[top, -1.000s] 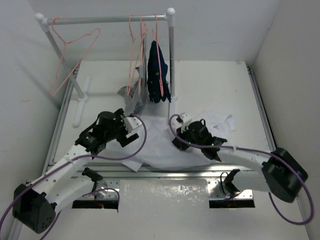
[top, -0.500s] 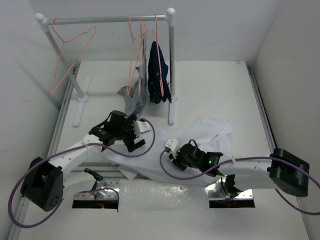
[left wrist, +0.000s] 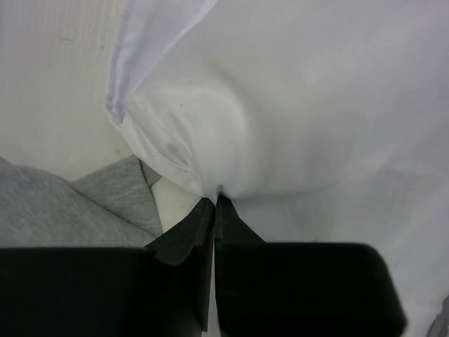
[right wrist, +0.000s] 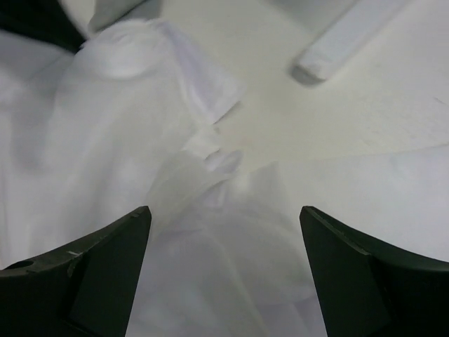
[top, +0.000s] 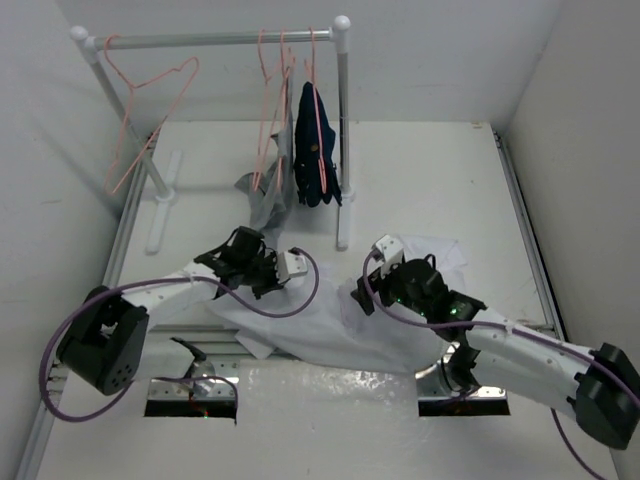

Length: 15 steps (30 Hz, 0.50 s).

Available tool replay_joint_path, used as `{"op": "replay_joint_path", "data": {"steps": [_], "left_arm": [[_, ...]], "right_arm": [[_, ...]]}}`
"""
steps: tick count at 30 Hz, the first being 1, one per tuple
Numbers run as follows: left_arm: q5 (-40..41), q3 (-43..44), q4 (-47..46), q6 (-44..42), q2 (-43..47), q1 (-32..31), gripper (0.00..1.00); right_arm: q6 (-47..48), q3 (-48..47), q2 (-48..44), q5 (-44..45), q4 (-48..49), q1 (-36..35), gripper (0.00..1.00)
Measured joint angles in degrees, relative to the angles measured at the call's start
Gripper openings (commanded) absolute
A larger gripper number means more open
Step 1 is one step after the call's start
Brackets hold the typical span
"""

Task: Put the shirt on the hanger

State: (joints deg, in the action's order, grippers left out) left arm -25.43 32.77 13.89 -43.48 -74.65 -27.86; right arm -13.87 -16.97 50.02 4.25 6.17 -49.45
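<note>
The white shirt [top: 320, 325] lies crumpled on the table between the two arms. My left gripper [top: 272, 283] is at its left upper edge. In the left wrist view the left gripper [left wrist: 216, 200] is shut on a fold of the shirt [left wrist: 295, 105]. My right gripper [top: 360, 298] hovers over the shirt's middle. Seen from the right wrist, this gripper [right wrist: 224, 209] stands wide open above the shirt [right wrist: 140, 140], holding nothing. An empty pink hanger [top: 152, 128] hangs at the left end of the rail, far from both grippers.
A white tube rail [top: 220, 40] on posts stands at the back, carrying more pink hangers, a grey garment [top: 262, 195] and a navy-blue one [top: 318, 150]. The grey cloth [left wrist: 63, 210] lies just beyond my left fingers. The rail's foot [right wrist: 351, 42] is ahead of the right gripper.
The left gripper moved right and shut on the shirt's edge. The right gripper opened, let go of the shirt and moved right. The shirt has bunched nearer the front edge.
</note>
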Motion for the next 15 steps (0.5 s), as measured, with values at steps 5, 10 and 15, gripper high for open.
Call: {"op": "replay_joint_path", "data": {"steps": [5, 10, 15], "left_arm": [[0.7, 0.2, 2.7, 0.0, 8.1, 0.0, 0.00], [2.4, 4.2, 6.3, -0.6, 18.2, -0.3, 0.00], [2.6, 8.3, 8.9, -1.9, 22.3, -0.3, 0.00]], "right_arm": [[-3.9, -5.7, 3.0, -4.1, -2.6, 7.8, 0.87], [-10.3, -13.1, 13.8, -10.4, -2.6, 10.3, 0.81], [-15.5, -15.9, 23.3, -14.1, -2.4, 10.3, 0.77]]}}
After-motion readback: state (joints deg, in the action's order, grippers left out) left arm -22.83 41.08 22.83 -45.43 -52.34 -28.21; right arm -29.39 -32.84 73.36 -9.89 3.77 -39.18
